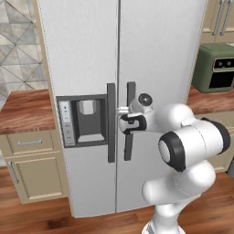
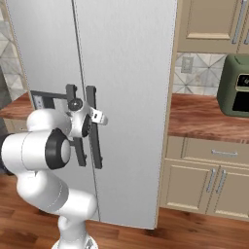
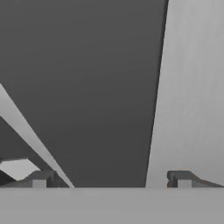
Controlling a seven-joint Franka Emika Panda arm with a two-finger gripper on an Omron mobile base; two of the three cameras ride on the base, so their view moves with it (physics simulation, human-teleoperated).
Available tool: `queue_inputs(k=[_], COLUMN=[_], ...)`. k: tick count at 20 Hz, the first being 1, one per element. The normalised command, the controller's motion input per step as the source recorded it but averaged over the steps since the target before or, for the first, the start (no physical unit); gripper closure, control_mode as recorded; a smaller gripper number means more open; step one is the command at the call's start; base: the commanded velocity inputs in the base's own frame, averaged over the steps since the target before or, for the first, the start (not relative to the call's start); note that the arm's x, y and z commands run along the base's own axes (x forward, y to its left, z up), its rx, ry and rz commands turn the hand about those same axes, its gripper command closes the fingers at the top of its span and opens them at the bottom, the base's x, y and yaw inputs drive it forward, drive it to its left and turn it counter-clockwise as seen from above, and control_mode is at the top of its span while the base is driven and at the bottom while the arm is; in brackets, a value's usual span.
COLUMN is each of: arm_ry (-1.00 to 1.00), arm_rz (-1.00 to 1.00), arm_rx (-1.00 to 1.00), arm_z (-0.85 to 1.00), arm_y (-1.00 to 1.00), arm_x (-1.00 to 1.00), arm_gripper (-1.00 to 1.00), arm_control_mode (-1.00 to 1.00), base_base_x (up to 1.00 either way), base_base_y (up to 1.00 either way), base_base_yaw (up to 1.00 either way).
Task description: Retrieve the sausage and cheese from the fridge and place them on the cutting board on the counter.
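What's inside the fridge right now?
Nothing inside can be seen: both doors of the fridge are closed and cover the interior. The open gripper is at the dark handles.

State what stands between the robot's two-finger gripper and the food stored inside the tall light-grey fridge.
Both doors of the tall light-grey fridge are shut. The open gripper is at their dark vertical handles.

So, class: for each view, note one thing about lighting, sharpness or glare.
Left base view: even light, fridge doors matte, faint sheen only. Right base view: counter glossy with soft highlights. Hand view: so close that the dark handle and grey door are flat, featureless blocks; pincer tips at the bottom edge.
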Motion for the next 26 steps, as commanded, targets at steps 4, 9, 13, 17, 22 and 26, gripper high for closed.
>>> queue_inputs(k=[4,9,13,17,22,26], arm_ry=[-0.18,-0.06,0.0,0.03,0.0,-0.08], arm_rz=[0.0,0.0,0.0,0.0,0.0,0.0], arm_rx=[0.02,0.04,0.02,0.0,0.0,0.0], arm_z=[-0.07,-0.13,-0.08,0.0,0.0,0.0], arm_y=[0.0,0.0,0.0,0.0,0.0,0.0], arm_x=[0.22,0.43,0.46,0.12,-0.06,-0.59], arm_gripper=[-1.0,-1.0,1.0,1.0,1.0,1.0], arm_control_mode=[-1.0,-1.0,-1.0,-1.0,-1.0,-1.0], base_base_x=[0.0,0.0,0.0,0.0,0.0,0.0], base_base_y=[0.0,0.0,0.0,0.0,0.0,0.0], base_base_yaw=[0.0,0.0,0.0,0.0,0.0,0.0])
